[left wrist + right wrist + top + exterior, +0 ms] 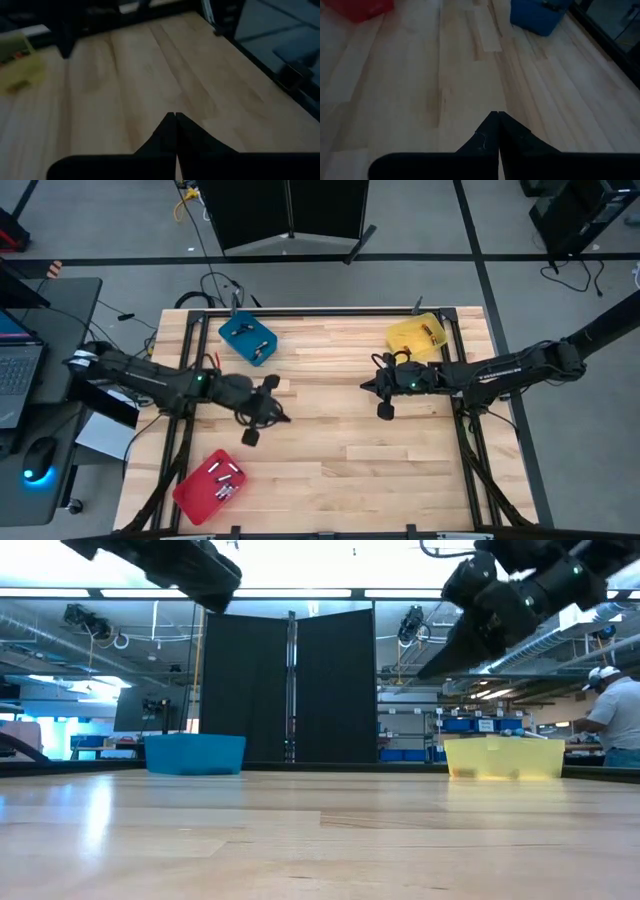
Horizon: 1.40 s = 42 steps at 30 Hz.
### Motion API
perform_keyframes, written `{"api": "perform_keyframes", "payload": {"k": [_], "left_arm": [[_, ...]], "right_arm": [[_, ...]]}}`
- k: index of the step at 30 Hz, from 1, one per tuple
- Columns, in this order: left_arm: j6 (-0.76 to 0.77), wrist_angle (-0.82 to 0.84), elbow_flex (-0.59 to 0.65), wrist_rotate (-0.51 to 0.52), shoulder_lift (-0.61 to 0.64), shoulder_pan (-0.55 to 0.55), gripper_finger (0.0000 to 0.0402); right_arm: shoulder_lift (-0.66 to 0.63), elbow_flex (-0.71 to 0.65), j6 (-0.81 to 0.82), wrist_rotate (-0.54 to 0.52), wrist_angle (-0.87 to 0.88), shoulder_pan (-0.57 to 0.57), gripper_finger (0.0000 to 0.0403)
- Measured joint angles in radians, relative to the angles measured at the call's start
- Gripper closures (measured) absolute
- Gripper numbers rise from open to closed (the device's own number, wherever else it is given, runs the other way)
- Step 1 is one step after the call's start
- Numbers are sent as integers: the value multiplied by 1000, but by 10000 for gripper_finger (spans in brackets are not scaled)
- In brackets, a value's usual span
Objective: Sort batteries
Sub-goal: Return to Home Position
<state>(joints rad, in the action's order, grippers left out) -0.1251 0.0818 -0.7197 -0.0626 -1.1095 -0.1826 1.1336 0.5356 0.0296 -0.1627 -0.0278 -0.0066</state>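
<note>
My left gripper hangs shut over the left middle of the wooden table, with nothing between its fingers. My right gripper hangs shut over the right middle, also with nothing in it. Both stand clear above the boards; in the low view the right gripper's fingers slant down. Batteries lie as small silvery cells in the red tray at the near left. Small items also lie in the blue tray and the yellow tray.
The blue tray stands at the far left and the yellow tray at the far right. Bare boards lie between the grippers and toward the near edge. A black frame edges the table. A person stands in the room beyond.
</note>
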Motion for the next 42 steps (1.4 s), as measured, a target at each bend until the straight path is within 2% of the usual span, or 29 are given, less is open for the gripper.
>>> {"api": "perform_keyframes", "payload": {"k": [6, 14, 27, 30, 36, 42], "left_arm": [[-80, -219, 69, -85, 0, 126, 398], [-110, -249, 114, -106, 91, 230, 397], [-46, -270, 366, -84, 463, 296, 396], [-29, -275, 404, -108, 553, 335, 396], [-6, -167, 461, -146, 736, 416, 396], [10, -153, 555, -117, 948, 449, 396]], "right_arm": [[-23, -115, 4, 23, -138, -19, 393], [-200, -237, 19, 29, -165, -23, 394], [-576, -413, 19, 82, -163, -23, 394], [-656, -437, 17, 91, -145, -22, 394], [-794, -505, 19, 103, -120, -22, 394], [-914, -529, 45, 100, 2, -22, 394]]}}
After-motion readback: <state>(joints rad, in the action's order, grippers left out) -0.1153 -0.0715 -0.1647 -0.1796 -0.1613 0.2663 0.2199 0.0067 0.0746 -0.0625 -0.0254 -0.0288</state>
